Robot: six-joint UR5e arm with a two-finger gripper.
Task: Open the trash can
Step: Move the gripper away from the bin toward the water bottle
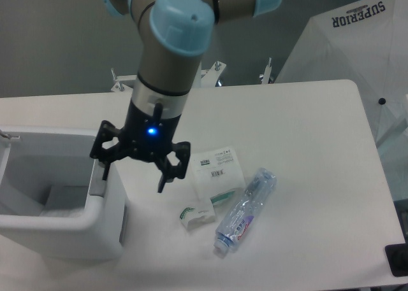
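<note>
One trash can [60,224] at the desk's [306,144] left edge gapes lidless; the hand [135,167], fingers apart and empty, likely only needs withdrawing.

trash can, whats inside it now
The trash can stands open; something pale and crumpled, perhaps a liner or paper, lies at its bottom. The near wall hides the rest of the floor.

"SUPERIOR" is printed in dark capitals on the white umbrella [347,55] at far right. Print on the packet [218,170] label is too small to read.
</note>
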